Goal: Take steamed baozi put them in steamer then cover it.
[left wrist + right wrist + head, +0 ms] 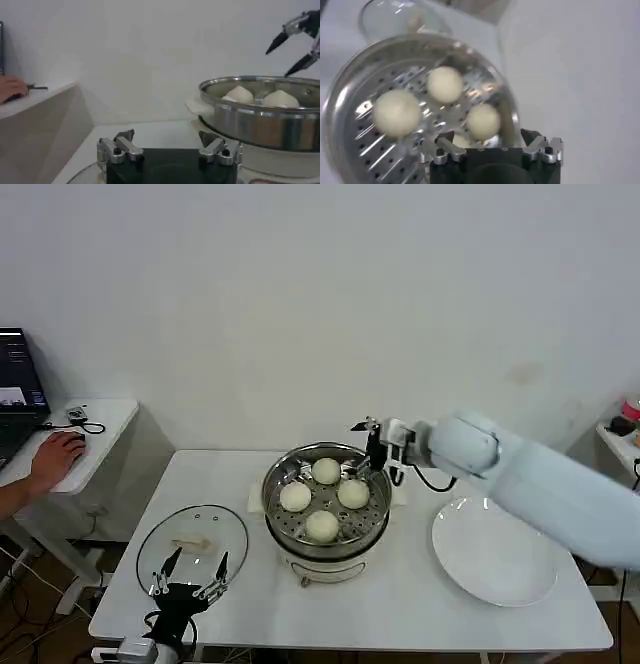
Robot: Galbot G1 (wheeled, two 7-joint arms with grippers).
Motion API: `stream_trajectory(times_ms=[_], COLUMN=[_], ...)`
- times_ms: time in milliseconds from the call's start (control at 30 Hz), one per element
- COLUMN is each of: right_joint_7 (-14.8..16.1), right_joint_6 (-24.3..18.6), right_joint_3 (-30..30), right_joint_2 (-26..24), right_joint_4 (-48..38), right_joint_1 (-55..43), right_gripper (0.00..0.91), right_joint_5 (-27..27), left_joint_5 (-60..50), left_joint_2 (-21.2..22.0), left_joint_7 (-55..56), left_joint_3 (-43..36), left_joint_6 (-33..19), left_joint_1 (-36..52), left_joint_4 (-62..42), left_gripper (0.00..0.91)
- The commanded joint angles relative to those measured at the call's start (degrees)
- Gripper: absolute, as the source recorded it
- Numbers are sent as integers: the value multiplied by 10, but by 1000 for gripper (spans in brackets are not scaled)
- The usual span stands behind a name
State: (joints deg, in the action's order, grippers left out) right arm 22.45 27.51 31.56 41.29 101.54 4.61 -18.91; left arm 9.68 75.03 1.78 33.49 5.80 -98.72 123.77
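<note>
The steamer (283, 536), a shiny steel pot with a holed tray, stands mid-table with several cream-white baozi (325, 471) inside. My right gripper (375, 446) hovers open just above its back right rim, holding nothing. From the right wrist, four baozi (397, 112) lie on the tray below the open right gripper (485, 142). The glass lid (192, 546) lies flat on the table left of the steamer. My left gripper (188, 579) stands open over its near edge. In the left wrist view, the open left gripper (167, 145) faces the wall, with the steamer (260, 120) off to the right.
A flat white plate (495, 549) lies to the right of the steamer, under my right arm. A low side table (100, 424) with a laptop (15, 394) stands off to the left. The table's front edge runs close below the lid.
</note>
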Motion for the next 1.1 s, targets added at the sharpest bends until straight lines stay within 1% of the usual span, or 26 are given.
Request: stream_trajectory(times_ms=[33,67,100,167,200,333,400,500,533,567,600,633,700,733,967,1100], right_joint_7=[-213,-217,-218,-187,-185,-159,-142,-128,-126,-125,-125,-126,-127,-132,-136,-135], right_joint_6=[-149,-158,-162,-215,-224,-250,-266,-277,-280,-279,-279,-277,-275,-272,-273,-271], right_joint_3=[-433,-486,-510,-614,-640,-756,-807,-865,-877,-896,-901,-909,-914,-918,-925,-927], right_joint_2=[2,24,35,100,112,202,236,279,288,297,299,300,299,298,310,314], right_joint_4=[117,127,134,149,154,165,162,162,165,170,171,174,173,169,171,184], right_joint_1=[457,500,529,627,648,734,764,802,813,831,840,856,870,881,887,891], right_gripper=[907,907,907,907,907,907,907,907,907,907,907,907,907,907,907,907], right_joint_5=[107,107,113,193,199,182,178,141,136,121,113,101,94,86,74,70], left_joint_5=[-14,-16,-20,-48,-58,-131,-184,-300,-362,-397,-416,-466,-546,-595,-697,-723], left_joint_2=[-1,-1,-1,2,2,-1,-5,-12,-16,-22,-26,-33,-39,-40,-67,-86], left_joint_7=[-1,-1,-1,-1,-2,-1,-2,8,15,22,27,36,50,51,52,43], left_joint_3=[5,6,5,3,2,-4,-5,-6,-4,-4,-4,-5,-2,1,-9,-6], left_joint_6=[-3,-5,-7,-17,-21,-35,-39,-49,-60,-66,-70,-74,-92,-95,-86,-75], left_joint_1=[3,4,5,9,10,16,20,26,27,27,27,26,29,33,76,112], left_joint_4=[-7,-10,-15,-27,-31,-44,-47,-60,-69,-74,-76,-84,-100,-112,-178,-230], left_gripper=[907,907,907,907,907,907,907,907,907,907,907,907,907,907,907,907])
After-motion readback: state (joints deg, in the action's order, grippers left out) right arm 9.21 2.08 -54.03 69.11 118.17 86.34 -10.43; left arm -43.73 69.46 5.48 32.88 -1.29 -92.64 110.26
